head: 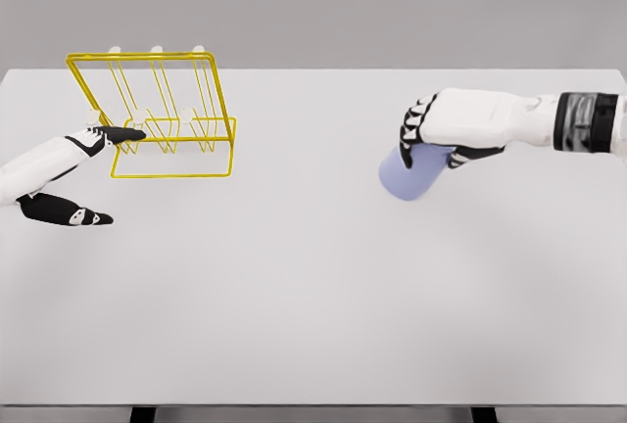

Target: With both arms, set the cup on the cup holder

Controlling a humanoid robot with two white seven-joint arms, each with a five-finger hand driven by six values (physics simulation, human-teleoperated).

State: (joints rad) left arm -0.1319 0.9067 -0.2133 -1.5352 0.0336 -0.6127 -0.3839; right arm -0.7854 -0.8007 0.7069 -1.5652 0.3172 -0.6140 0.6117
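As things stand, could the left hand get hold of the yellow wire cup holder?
Probably yes. The left hand is open, its fingertips already at the front left of the cup holder, with nothing between them. The right hand grips the cup far off.

Simulated test bench, bare white table, blank grey backdrop

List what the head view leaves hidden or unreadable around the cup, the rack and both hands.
- Cup: its upper part is covered by the right hand, so the rim and any handle are hidden.
- Right hand: contact on the cup's far side is hidden.
- Left hand: fingertips overlap the yellow rack; touching or just in front is unclear.
- Rack pegs: thin wires overlap, so their exact shape is unreadable.
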